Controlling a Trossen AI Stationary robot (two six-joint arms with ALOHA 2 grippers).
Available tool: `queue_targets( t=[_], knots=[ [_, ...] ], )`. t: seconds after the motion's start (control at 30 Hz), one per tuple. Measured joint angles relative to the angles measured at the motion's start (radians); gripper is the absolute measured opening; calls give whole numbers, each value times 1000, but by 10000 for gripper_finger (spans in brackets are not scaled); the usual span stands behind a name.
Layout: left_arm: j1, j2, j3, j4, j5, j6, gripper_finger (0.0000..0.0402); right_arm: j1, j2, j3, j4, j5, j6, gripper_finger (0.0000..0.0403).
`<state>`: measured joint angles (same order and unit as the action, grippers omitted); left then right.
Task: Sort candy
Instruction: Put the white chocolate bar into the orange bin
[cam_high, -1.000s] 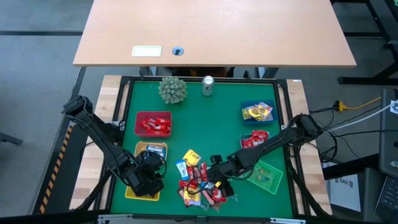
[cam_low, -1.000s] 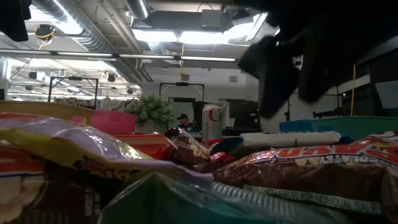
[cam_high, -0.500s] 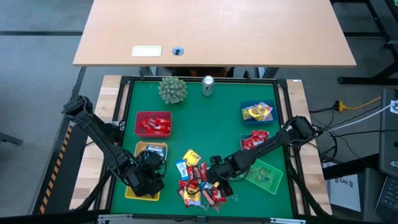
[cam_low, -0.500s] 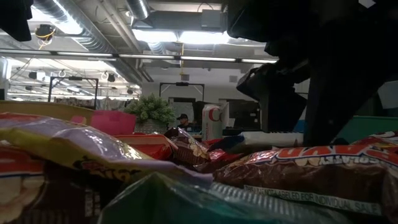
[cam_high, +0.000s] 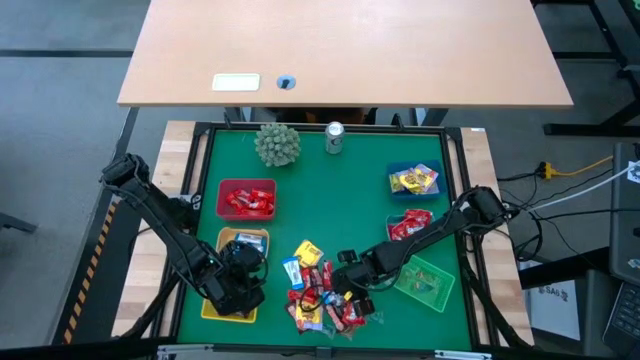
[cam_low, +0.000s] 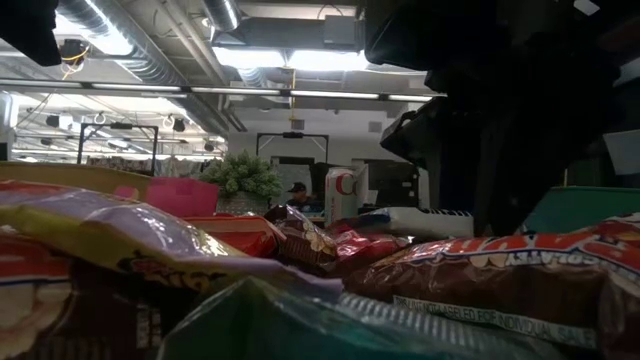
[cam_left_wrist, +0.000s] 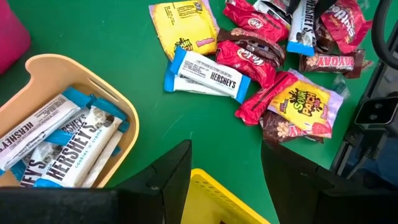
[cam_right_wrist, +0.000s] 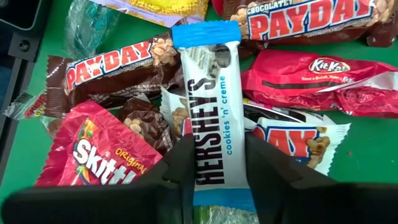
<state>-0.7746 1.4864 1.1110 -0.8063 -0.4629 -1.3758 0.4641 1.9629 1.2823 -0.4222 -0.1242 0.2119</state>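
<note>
Between claw fingers, Hershey's bar bottom hidden.

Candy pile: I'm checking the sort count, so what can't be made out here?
- High view: the right gripper covers part of the candy pile; wrappers too small to read.
- Low view: near wrappers block the pile behind.
- Right wrist view: the Hershey's bar hides the sweets under it.

Bench: green mat surface, black border frame.
On it: spiky green ball and silver can at far edge; red basket, yellow basket left; blue basket, clear basket of red candy, green basket right; loose candy piled near front centre.
</note>
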Motion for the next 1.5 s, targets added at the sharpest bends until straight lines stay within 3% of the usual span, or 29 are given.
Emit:
queue_targets(
  t=[0.23,0.63,0.83,1.0,1.07,1.3,1.5],
  knots=[
    [0,0,0,35,-42,30,179,0,0,0,0,0,0,123],
    [0,0,0,326,-205,527,179,0,0,158,-137,50,-67,121],
    [0,0,0,399,-201,671,179,0,0,227,-146,190,-120,120],
    [0,0,0,404,-200,653,179,-24,0,258,-128,374,-150,120],
    [-1,0,0,402,-186,648,179,-46,0,260,-87,400,-168,120],
    [-16,0,0,401,-53,615,179,-159,10,260,106,305,-176,120],
    [-28,0,0,400,-14,554,179,-246,80,259,376,196,-176,120]
  ],
)
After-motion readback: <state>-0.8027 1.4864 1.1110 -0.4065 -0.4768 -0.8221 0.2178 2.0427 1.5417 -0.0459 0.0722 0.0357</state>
